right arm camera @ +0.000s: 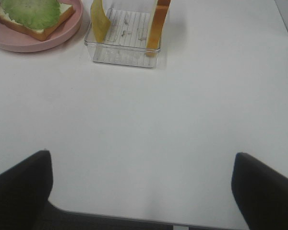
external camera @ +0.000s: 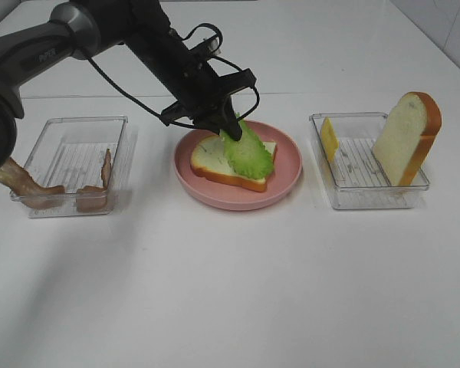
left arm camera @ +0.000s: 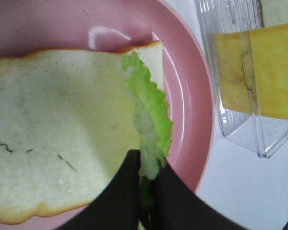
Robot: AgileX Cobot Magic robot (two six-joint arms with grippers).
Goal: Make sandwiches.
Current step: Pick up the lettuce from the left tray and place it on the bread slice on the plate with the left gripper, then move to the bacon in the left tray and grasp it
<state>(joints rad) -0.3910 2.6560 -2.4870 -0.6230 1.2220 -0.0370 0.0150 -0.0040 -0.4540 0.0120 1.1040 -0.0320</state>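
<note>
Green lettuce leaf (external camera: 249, 150) pinched in left gripper (external camera: 227, 129), base hidden between jaws, draped over white bread slice (external camera: 213, 159) on round pink plate (external camera: 287, 178). Right gripper (right arm camera: 143, 189) spread wide, empty, partly cropped. Clear plastic tray (external camera: 368, 201) at plate's 3 o'clock; white tabletop (external camera: 230, 291).

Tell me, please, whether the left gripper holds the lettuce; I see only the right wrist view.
Observer: Yes, the left gripper is shut on the edge of the lettuce, above the plate.
Operator: Thank you. What lies left of the plate?
Observer: A tray holding bacon, with one strip hanging over its edge.
</note>
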